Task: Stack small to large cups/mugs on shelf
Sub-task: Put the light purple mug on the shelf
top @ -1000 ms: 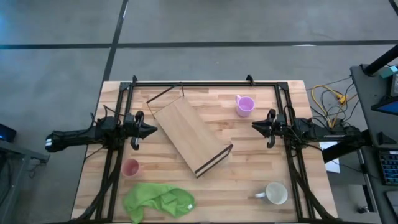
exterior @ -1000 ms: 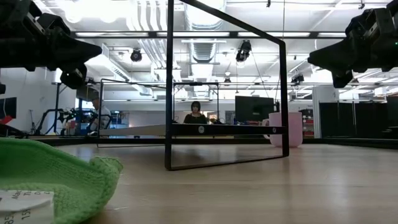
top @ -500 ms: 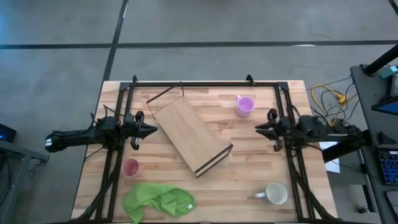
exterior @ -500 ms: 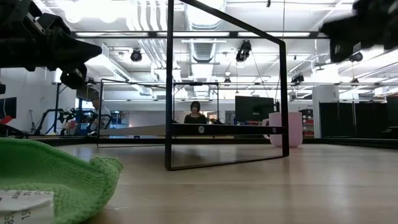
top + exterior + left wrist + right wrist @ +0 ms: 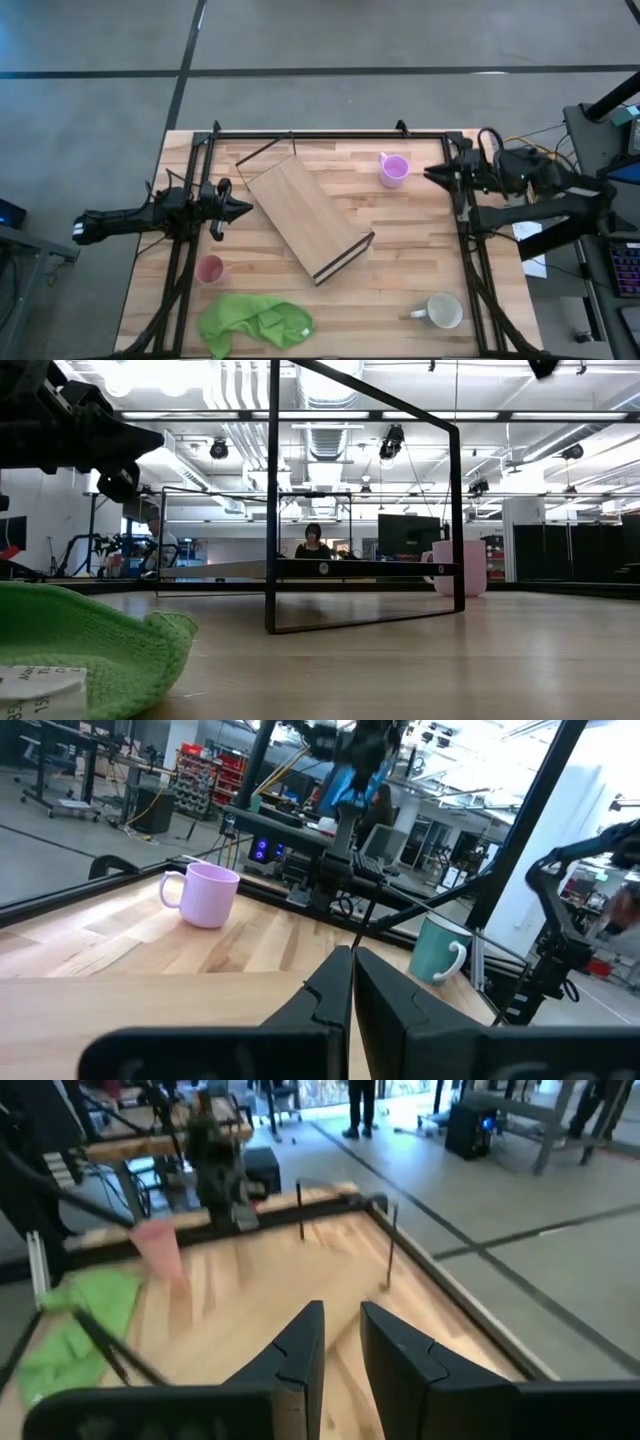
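The light-wood shelf (image 5: 305,215) lies slantwise on the table's middle, its dark open edge (image 5: 271,560) toward the near right. The light purple cup (image 5: 394,170) stands at the far right, the pink-red cup (image 5: 210,270) at the near left, and the teal mug (image 5: 443,311) at the near right. My left gripper (image 5: 243,209) is shut and empty, just left of the shelf. My right gripper (image 5: 430,173) is a little open and empty, raised in the air right of the purple cup (image 5: 205,893).
A green cloth (image 5: 255,323) lies at the near edge, left of centre, and fills the low view's left corner (image 5: 90,650). A dark metal frame (image 5: 320,134) runs around the table. People and benches show in the room beyond.
My right gripper has risen, going out of the low view's top, and has moved toward the table's far edge, ending beside the purple cup. The cups, the mug and the shelf have stayed in place.
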Motion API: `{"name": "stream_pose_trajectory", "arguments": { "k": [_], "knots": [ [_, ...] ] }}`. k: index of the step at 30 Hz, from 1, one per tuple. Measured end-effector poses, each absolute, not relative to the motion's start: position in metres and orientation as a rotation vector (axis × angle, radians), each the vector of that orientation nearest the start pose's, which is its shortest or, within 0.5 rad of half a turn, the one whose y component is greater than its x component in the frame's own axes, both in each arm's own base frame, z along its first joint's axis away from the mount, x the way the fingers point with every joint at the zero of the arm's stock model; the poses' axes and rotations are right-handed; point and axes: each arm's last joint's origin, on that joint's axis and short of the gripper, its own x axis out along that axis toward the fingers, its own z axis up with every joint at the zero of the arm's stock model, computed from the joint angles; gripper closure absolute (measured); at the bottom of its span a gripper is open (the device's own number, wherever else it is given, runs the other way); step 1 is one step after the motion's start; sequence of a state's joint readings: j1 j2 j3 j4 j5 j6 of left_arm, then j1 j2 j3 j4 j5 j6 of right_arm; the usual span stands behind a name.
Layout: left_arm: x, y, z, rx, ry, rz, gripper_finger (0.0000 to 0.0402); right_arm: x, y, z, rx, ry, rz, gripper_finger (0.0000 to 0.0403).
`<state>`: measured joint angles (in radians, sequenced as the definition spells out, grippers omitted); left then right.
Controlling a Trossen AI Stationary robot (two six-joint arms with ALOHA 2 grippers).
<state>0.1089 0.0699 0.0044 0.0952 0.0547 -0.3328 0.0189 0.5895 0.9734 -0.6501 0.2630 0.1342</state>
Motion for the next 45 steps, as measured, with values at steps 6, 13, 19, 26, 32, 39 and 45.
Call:
{"name": "stream_pose_trajectory", "arguments": {
  "k": [6, 13, 19, 26, 32, 39, 45],
  "knots": [
    [0.101, 0.01, 0.169, -0.336, -0.042, 0.061, 0.0402, 0.121, -0.005, 0.434, 0.107, 0.147, -0.254, 0.0339],
    [0.1, 0.008, 0.184, -0.374, -0.052, -0.013, 0.0402, 0.134, -0.005, 0.486, 0.089, 0.132, -0.251, 0.0339],
    [0.095, 0.007, 0.224, -0.337, -0.101, -0.021, 0.0402, 0.128, -0.005, 0.494, 0.261, 0.445, -0.319, 0.0339],
    [0.094, 0.007, 0.269, -0.279, -0.001, -0.003, 0.0402, 0.141, -0.004, 0.472, 0.425, 0.72, -0.43, 0.0339],
    [0.099, 0.008, 0.302, -0.172, -0.035, -0.006, 0.0402, 0.167, -0.001, 0.478, 0.262, 0.612, -0.236, 0.0339],
    [0.104, 0.008, 0.306, -0.183, -0.015, -0.004, 0.0402, 0.178, 0.0, 0.485, 0.387, 0.575, -0.239, 0.0339],
    [0.108, 0.009, 0.304, -0.204, 0.006, -0.003, 0.0402, 0.187, 0.0, 0.487, 0.42, 0.586, -0.243, 0.0339]
  ]
}}
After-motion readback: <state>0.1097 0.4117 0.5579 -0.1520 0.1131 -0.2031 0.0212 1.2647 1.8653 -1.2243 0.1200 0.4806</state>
